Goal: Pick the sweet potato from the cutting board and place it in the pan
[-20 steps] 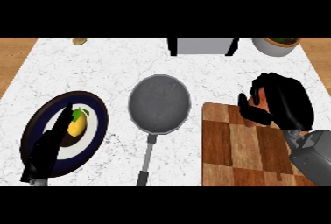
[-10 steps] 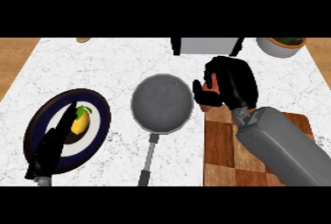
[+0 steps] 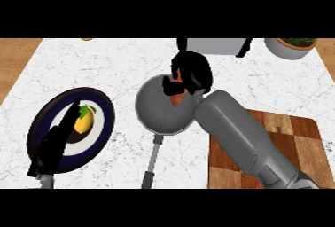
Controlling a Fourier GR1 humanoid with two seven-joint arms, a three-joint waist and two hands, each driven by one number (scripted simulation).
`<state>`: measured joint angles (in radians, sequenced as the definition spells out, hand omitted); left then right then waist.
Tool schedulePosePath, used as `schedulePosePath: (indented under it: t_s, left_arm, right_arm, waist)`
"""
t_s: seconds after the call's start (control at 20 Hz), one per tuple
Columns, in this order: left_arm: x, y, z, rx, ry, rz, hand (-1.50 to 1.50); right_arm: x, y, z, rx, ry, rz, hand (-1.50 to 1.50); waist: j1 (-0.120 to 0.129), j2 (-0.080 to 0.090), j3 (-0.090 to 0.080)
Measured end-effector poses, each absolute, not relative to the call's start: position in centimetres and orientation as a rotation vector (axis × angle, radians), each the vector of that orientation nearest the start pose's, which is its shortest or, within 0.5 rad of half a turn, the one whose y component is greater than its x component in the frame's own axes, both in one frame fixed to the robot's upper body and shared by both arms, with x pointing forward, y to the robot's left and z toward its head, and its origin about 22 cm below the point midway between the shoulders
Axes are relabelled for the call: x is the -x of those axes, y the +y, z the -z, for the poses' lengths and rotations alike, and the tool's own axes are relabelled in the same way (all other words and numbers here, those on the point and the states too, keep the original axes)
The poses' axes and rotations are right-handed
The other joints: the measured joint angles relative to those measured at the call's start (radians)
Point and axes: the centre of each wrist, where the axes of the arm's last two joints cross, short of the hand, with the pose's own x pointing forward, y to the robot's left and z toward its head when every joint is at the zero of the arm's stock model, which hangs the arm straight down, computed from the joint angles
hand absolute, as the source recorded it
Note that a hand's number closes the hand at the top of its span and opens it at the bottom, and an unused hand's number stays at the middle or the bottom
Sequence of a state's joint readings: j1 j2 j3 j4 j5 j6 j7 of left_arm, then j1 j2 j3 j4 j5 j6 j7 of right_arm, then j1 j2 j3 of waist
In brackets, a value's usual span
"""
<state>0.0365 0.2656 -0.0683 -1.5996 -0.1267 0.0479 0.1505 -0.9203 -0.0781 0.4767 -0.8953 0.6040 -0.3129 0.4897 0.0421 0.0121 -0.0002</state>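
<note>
Sweet potato [image 3: 177, 100], orange, tapered, in curled right hand [image 3: 192, 73] above round grey pan [image 3: 157, 116]; left hand [image 3: 57, 142] flat, fingers straight

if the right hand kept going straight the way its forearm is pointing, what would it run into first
Probably the grey box at the counter's far edge. The right hand, curled round the sweet potato over the pan, points up and slightly left toward it; their relative heights are unclear.

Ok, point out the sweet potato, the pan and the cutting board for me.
sweet potato [image 3: 177, 99]: head view, its orange lower tip.
pan [image 3: 156, 116]: head view, bare grey base.
cutting board [image 3: 302, 138]: head view, bare wood on the right.
</note>
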Motion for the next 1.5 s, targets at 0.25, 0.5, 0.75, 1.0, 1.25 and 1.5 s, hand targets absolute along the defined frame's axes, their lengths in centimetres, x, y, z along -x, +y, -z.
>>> schedulePosePath:
  t_s: [0.25,0.5,0.75,1.0,1.25,1.5]
  left_arm:
    - [-23.6,27.1,-1.2,-0.297,-1.408,0.306,0.00]
    - [-23.8,26.5,-1.2,-0.279,-1.427,0.329,0.00]
    - [-24.3,25.9,-1.4,-0.265,-1.438,0.351,0.00]
    - [-24.7,25.9,-1.9,-0.260,-1.438,0.351,0.00]
    - [-24.1,25.8,-1.4,-0.268,-1.430,0.343,0.00]
    - [-24.1,26.8,-1.6,-0.291,-1.421,0.319,0.00]
  right_arm:
    - [-39.8,-4.6,-6.9,0.774,-1.440,-0.949,1.50]
    - [-40.0,-5.5,-4.9,0.618,-1.312,-0.903,-1.50]
    - [-40.1,-6.7,-3.5,0.449,-1.255,-0.722,-1.50]
    - [-40.3,-6.9,-3.9,0.387,-1.385,-0.538,-1.50]
    - [-40.9,-7.3,-4.5,0.397,-1.498,-0.310,-1.50]
    - [-41.7,-8.4,-4.7,0.445,-1.522,-0.096,-1.50]
  waist:
    - [0.022,0.007,0.000]
    - [0.054,0.018,0.001]
    - [0.078,0.024,0.002]
    - [0.080,0.021,0.003]
    - [0.069,0.016,0.002]
    - [0.037,0.010,0.002]
